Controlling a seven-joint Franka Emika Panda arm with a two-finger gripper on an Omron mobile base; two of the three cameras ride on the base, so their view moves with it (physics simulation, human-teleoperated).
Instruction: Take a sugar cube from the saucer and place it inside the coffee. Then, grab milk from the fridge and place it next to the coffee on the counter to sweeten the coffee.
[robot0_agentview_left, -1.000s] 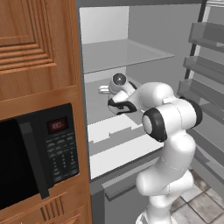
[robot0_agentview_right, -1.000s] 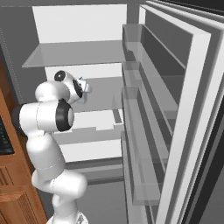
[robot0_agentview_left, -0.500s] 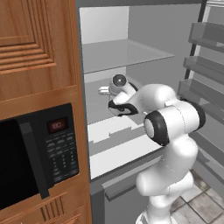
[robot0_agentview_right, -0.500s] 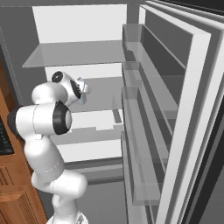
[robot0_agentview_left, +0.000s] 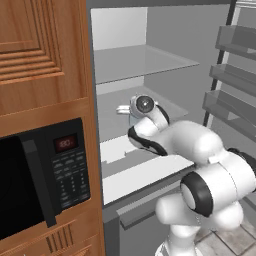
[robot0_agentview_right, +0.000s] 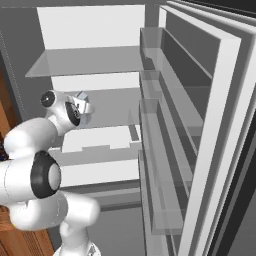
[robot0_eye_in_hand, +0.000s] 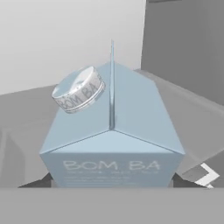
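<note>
Brown wooden cabinet front (robot0_agentview_left: 35, 50) with grooved panel, upper left; black built-in microwave (robot0_agentview_left: 45, 175) with keypad and red display set beneath it. Grey-and-white tiled floor (robot0_agentview_left: 220, 245) visible at lower right. Even, diffuse lighting.

The milk (robot0_eye_in_hand: 111, 131) looks like matt pale blue card with sharp folded edges, and its round cap (robot0_eye_in_hand: 78, 89) looks like smooth, light plastic with a faint sheen. The fridge (robot0_agentview_left: 170, 55) has a plain, matt grey lining; its shelves (robot0_agentview_left: 140, 62) are clear glass and its door racks (robot0_agentview_right: 157, 145) a translucent grey plastic. The cabinet (robot0_agentview_left: 42, 55) is grained, satin brown wood. The microwave (robot0_agentview_left: 35, 180) is glossy black.
</note>
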